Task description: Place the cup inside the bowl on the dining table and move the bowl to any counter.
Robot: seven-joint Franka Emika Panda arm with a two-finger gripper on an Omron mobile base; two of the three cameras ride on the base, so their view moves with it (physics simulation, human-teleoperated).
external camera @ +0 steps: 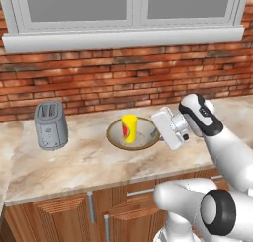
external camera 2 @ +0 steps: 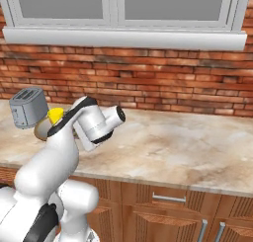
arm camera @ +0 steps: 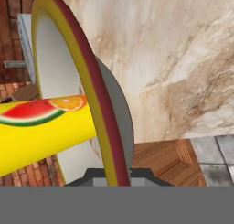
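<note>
Gripper (arm camera: 112,179) pinches the bowl (external camera: 114,133) rim mid-counter (external camera: 74,162); lower level, so the cup (external camera: 129,128) stays upright.

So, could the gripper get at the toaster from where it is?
Probably not directly: the gripper has its jaws clamped on the bowl rim, and the bowl with the cup sits between it and the toaster.

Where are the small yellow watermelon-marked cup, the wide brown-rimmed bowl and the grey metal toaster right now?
Small yellow watermelon-marked cup (external camera: 129,128): left base view, on its side wall.
Wide brown-rimmed bowl (external camera: 116,140): left base view, on its near-left rim.
Grey metal toaster (external camera: 50,125): left base view, on its front face.
</note>
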